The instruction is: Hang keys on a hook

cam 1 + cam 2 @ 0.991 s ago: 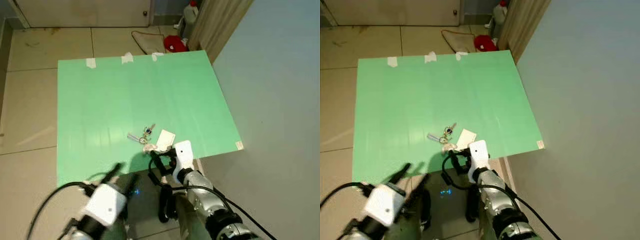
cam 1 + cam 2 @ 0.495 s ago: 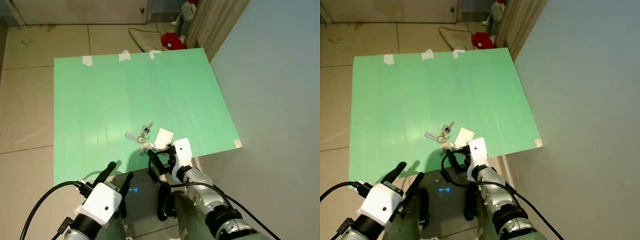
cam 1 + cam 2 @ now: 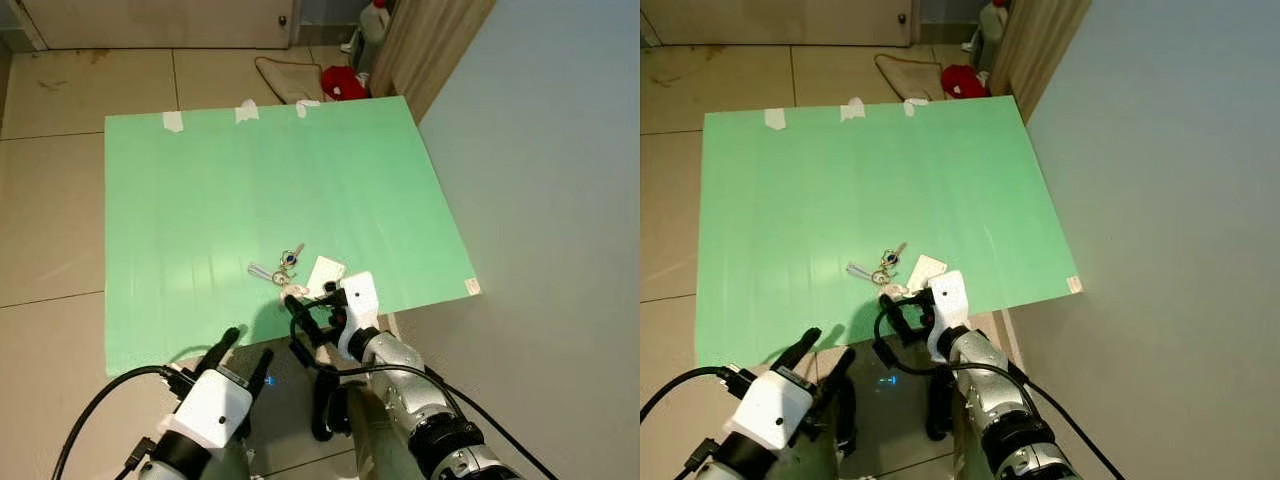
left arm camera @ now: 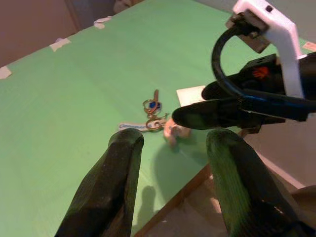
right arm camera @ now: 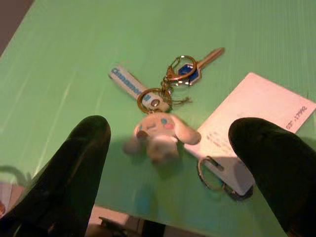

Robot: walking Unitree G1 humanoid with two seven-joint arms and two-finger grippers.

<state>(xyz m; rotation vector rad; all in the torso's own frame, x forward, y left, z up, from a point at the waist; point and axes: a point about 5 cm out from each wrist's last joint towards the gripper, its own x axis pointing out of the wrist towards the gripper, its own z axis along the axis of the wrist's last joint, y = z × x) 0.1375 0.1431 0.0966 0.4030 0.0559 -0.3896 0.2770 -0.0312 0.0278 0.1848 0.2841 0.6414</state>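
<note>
Your left gripper hovers with jaws wide over the near edge of the green mat. The keys, with plush charm and white card, lie flat near that edge. Your right gripper sits just beside them, jaws wide, holding nothing.
</note>
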